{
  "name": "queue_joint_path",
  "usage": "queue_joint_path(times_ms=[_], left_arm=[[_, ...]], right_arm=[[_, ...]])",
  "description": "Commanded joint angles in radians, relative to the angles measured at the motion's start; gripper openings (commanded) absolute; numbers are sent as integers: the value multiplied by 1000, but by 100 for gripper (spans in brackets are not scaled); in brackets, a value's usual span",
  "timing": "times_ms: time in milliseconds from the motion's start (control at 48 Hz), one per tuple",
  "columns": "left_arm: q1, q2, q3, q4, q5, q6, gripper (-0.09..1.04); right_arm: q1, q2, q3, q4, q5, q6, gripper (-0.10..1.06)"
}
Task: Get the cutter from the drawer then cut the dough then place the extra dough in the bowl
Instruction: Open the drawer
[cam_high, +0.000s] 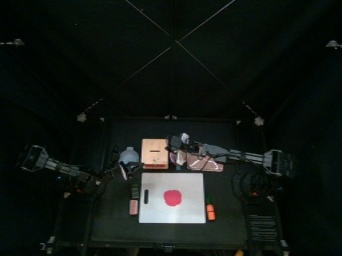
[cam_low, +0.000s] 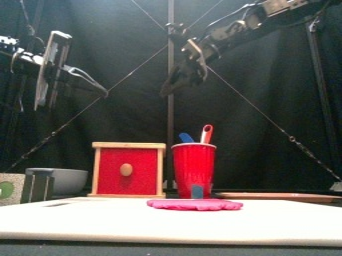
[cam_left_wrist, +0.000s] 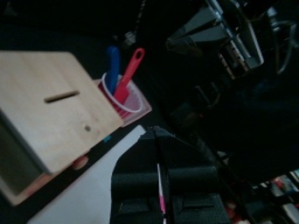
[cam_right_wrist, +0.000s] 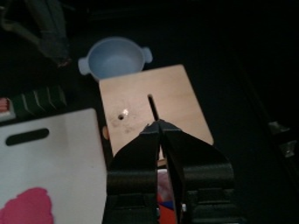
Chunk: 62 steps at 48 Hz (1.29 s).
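Your right gripper (cam_right_wrist: 156, 131) hangs clenched, empty, above the wooden box (cam_right_wrist: 152, 101), mid-frame in its wrist view; the front view shows you the red drawer front (cam_low: 128, 170), flush. Flat red dough (cam_high: 171, 197) lies on the white board (cam_high: 190, 183), lower centre from above. Left gripper (cam_left_wrist: 156, 140), clenched, hangs upper left in front view.
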Motion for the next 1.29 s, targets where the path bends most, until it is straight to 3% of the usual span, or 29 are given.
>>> queue_joint_path(times_ms=[21,208,333,458,708,958,1125,1292], left_arm=[[-41,124,-72,-75,-32,-2,-2],[-60,305,-160,-140,-32,-5,0],[-63,337,-163,-160,-32,-37,1],[-64,342,-137,-192,-32,-78,4],[-63,388,-133,-195,-46,-147,12],[-48,449,-167,-146,-41,-156,20],[-48,460,-186,-149,-41,-158,39],[-34,462,-192,-181,-34,-161,66]], right_arm=[[-2,77,-118,44,61,-37,5],[-2,216,-270,238,181,-233,5],[-15,288,-348,414,276,-417,5],[-34,334,-377,512,316,-534,5],[-67,371,-383,489,318,-540,5],[-67,390,-365,457,322,-535,5],[-61,393,-347,451,324,-534,5],[-61,393,-328,439,324,-534,5]])
